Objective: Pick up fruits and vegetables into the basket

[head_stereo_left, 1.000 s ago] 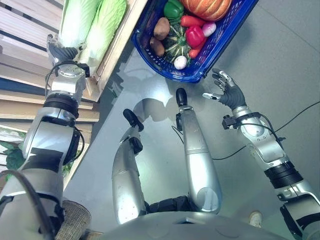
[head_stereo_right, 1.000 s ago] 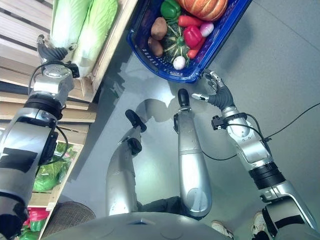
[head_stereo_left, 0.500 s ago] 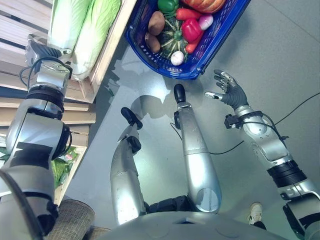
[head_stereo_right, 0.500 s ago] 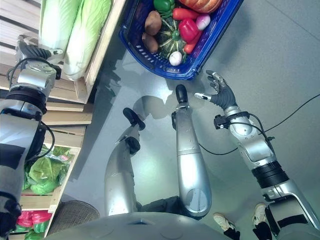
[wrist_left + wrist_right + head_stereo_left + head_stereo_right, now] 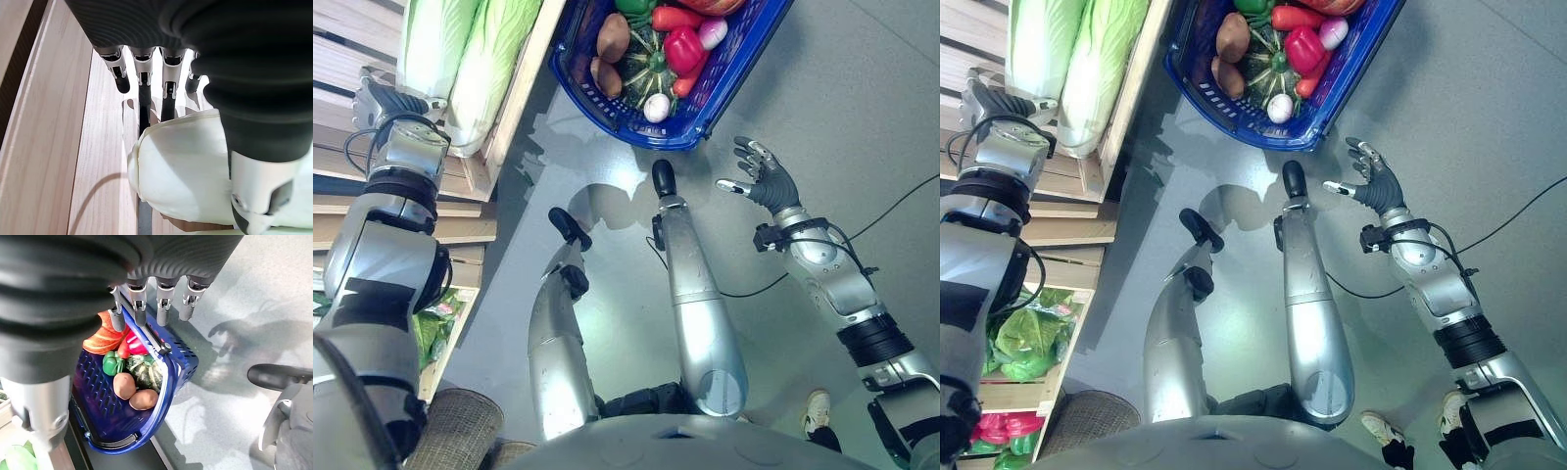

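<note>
Two pale green napa cabbages (image 5: 460, 54) lie side by side in a wooden crate (image 5: 514, 93) on a slatted wooden shelf (image 5: 960, 24), and the robot's left hand (image 5: 386, 98) reaches to the white stalk end of the nearer one. In the left wrist view the fingers (image 5: 142, 85) stretch out nearly straight above the white cabbage base (image 5: 181, 171), the thumb running down beside it, with nothing closed in a grip. The wooden boards of the shelf run past the fingertips.

Off to the right of that hand, a blue plastic basket (image 5: 705, 108) sits on the grey floor (image 5: 862, 88), already loaded: two brown potatoes (image 5: 612, 37), a dark green striped squash (image 5: 646, 69), a red pepper (image 5: 683, 47), a green pepper (image 5: 113, 363), a small white egg-shaped item (image 5: 656, 106), a pink-and-white one (image 5: 712, 31) and an orange pumpkin (image 5: 100, 340).

The right hand (image 5: 766, 181) hovers just beside the basket's near rim, fingers spread and relaxed, thumb out, holding nothing; the basket lies just past its fingertips in the right wrist view.

Lower down on the shelf, leafy greens (image 5: 1023, 338) fill a lower compartment, and a woven basket (image 5: 460, 431) stands on the floor beneath.
</note>
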### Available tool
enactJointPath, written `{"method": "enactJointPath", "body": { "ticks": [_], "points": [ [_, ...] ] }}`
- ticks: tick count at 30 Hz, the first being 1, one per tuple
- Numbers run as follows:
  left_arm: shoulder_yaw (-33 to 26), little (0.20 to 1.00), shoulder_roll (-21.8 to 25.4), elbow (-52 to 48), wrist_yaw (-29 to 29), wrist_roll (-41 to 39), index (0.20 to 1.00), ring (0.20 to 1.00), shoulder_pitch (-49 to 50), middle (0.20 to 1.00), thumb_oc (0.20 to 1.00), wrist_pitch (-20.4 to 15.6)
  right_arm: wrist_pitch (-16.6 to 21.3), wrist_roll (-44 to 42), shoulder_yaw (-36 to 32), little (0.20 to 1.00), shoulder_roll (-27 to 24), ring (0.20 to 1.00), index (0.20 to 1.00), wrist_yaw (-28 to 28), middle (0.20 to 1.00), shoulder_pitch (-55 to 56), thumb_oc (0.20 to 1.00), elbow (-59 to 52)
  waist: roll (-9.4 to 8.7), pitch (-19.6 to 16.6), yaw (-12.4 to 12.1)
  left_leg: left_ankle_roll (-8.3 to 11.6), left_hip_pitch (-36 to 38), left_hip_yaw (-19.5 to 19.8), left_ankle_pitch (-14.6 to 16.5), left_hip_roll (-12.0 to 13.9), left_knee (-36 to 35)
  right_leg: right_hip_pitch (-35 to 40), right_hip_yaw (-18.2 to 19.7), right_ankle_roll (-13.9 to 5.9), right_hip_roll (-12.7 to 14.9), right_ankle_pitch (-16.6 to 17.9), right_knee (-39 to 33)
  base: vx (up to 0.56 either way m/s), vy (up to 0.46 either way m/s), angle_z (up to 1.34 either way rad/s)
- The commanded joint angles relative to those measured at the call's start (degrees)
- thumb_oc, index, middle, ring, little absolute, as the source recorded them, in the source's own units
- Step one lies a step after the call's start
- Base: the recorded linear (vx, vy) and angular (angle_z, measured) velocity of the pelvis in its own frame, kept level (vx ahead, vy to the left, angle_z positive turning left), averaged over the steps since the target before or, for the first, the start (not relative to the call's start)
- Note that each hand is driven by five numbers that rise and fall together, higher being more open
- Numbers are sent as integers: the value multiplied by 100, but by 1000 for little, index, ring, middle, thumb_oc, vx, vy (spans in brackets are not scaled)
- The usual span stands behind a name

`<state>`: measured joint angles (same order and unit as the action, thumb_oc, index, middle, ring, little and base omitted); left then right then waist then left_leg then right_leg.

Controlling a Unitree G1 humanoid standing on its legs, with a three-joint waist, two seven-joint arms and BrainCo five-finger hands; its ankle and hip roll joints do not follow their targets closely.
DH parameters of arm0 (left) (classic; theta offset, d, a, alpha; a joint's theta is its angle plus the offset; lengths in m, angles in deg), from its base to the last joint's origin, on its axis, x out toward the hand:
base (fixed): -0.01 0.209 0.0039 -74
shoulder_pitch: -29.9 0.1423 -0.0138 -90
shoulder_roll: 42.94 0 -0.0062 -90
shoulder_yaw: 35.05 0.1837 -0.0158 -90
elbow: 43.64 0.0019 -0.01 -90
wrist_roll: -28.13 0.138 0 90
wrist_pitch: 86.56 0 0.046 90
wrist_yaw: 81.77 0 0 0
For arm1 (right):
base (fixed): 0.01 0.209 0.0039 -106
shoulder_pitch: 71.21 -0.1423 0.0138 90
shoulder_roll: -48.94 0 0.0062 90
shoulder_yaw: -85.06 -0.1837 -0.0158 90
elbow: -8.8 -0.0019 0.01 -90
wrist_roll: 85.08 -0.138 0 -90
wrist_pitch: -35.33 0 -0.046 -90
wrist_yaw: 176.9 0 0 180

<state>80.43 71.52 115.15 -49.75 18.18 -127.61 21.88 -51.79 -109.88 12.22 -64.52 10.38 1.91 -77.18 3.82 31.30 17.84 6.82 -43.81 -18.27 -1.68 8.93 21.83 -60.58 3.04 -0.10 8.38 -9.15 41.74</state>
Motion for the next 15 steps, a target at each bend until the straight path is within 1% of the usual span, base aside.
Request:
{"method": "enactJointPath", "body": {
  "ticks": [1,3,4,5,6,7,8,9,11,13,15],
  "points": [
    [113,1000,128,-108,126,179,1000,1000,-344,1000,1000,-878,275,-97,135,1000,80,1000,1000,89,1000,64,1000,6,-131,-150,309,-37,-298,-103,905,-23,1102,82,144,-325,-155,222,-498,8,-45,1],
    [81,1000,83,-211,33,-48,1000,1000,-341,1000,1000,-1352,288,-79,160,1000,128,1000,1000,118,1000,68,1000,19,-149,-150,305,-45,-302,-105,909,-13,1099,81,141,-326,-165,227,-504,5,-51,1],
    [71,1000,68,-294,-7,-41,1000,1000,-335,1000,1000,-1519,295,-75,166,1000,134,1000,1000,136,1000,89,1000,4,-154,-150,302,-49,-306,-107,912,-10,1096,81,142,-327,-168,231,-513,2,-33,1],
    [73,1000,66,-325,-18,-44,1000,1000,-331,1000,1000,-1597,295,-72,165,1000,136,1000,1000,140,1000,96,1000,-4,-154,-150,300,-49,-311,-107,914,-8,1100,78,144,-329,-171,232,-512,7,-46,3],
    [80,1000,20,-562,-253,-326,1000,1000,-299,1000,1000,-2154,308,-41,159,1000,167,1000,1000,147,1000,123,1000,-8,-157,-150,294,-60,-328,-112,924,4,1117,63,142,-335,-175,239,-499,7,-36,3],
    [77,1000,-2,-671,-306,-376,1000,1000,-295,1000,1000,-2298,313,-38,150,1000,170,1000,1000,147,1000,136,1000,-16,-156,-150,295,-64,-321,-117,931,3,1110,63,141,-338,-175,239,-501,7,-37,4],
    [69,1000,-47,-863,-455,-461,1000,1000,-273,1000,1000,-2577,321,-33,120,1000,174,1000,1000,142,1000,172,1000,-42,-151,-150,298,-70,-305,-131,939,1,1094,66,138,-344,-172,243,-510,0,0,0],
    [72,1000,-76,-984,-576,-561,1000,1000,-250,1000,1000,-2767,332,-24,95,1000,177,1000,1000,135,1000,203,1000,-56,-145,-150,299,-72,-294,-141,942,-1,1082,69,137,-349,-169,248,-519,3,-13,3],
    [77,1000,-155,-1326,-915,-852,1000,1000,-146,1000,1000,-3107,381,30,4,1000,191,1000,1000,68,1000,306,1000,-70,-127,-150,304,-81,-273,-158,957,-10,1065,67,137,-359,-160,260,-527,8,-4,4],
    [95,1000,-215,-1511,-1216,-1131,1000,1000,-81,1000,1000,-3361,410,60,-48,1000,192,1000,1000,-2,1000,369,1000,-80,-116,-150,320,-92,-245,-175,967,-15,1060,73,146,-361,-159,269,-526,14,11,4],
    [78,1000,-251,-1678,-1528,-1479,1000,1000,-11,1000,1000,-3480,426,91,-107,1000,179,1000,1000,-71,1000,445,1000,-102,-99,-150,334,-103,-197,-196,978,-25,1036,94,151,-366,-156,265,-528,8,9,2]
  ]
}}
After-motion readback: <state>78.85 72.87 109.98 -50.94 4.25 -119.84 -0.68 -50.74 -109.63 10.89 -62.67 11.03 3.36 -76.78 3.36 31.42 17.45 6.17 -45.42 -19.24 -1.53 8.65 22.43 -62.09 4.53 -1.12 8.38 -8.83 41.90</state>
